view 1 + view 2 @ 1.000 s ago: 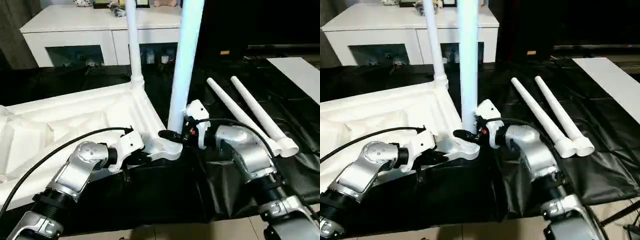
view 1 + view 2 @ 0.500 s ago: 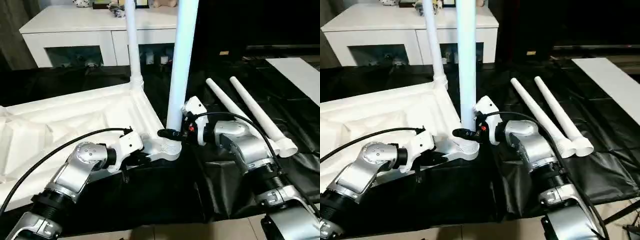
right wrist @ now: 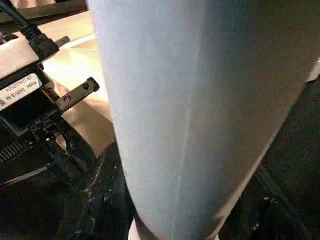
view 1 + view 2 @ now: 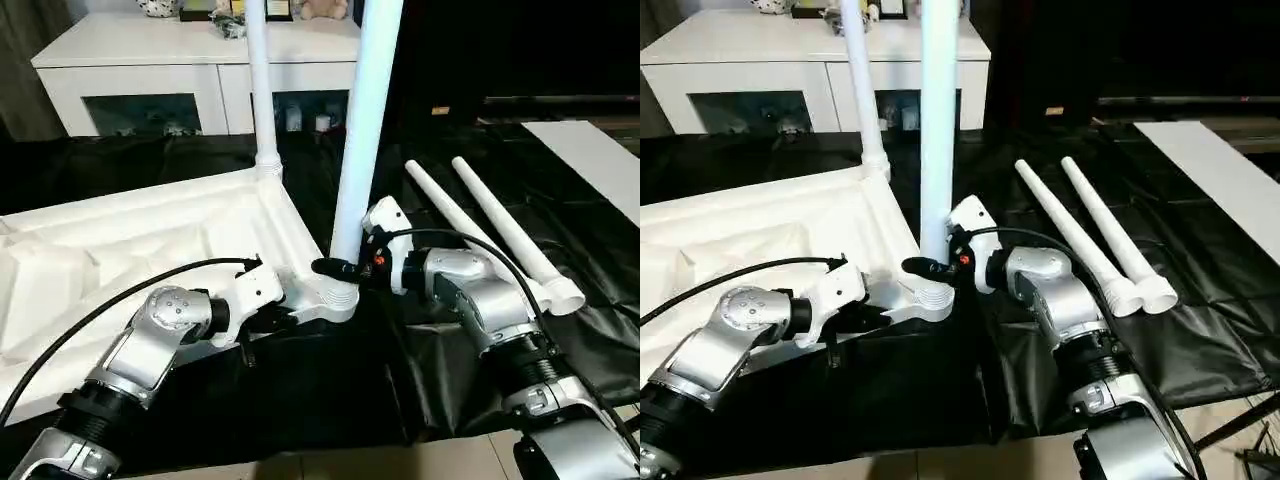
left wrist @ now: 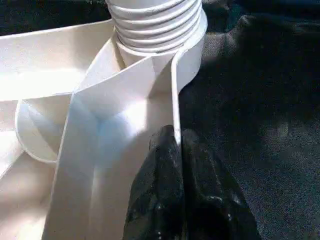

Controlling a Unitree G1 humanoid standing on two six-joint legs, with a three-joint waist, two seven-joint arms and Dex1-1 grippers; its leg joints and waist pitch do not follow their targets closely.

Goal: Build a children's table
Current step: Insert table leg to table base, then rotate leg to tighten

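From the head: the upside-down white plastic tabletop [image 4: 150,240] lies left. The right gripper [image 4: 345,268] hugs the tall white tube leg [image 4: 357,130] in the near corner socket [image 4: 335,298].

Left wrist: the left gripper [image 5: 177,145] pinches the tabletop's rim.

Right wrist: keep the leg straight, twist gently.

- Crumpled black plastic sheet [image 4: 470,150] covers the floor under everything; it wrinkles and folds at the near edge.
- White plastic rectangular tabletop [image 4: 150,240] lies upside down on the sheet, ribbed underside up, to the left.
- Two loose white tapered tube legs [image 4: 1080,240] lie side by side on the sheet to the right, touching at their wide near ends.
- Flat white panel [image 4: 590,160] lies at far right.
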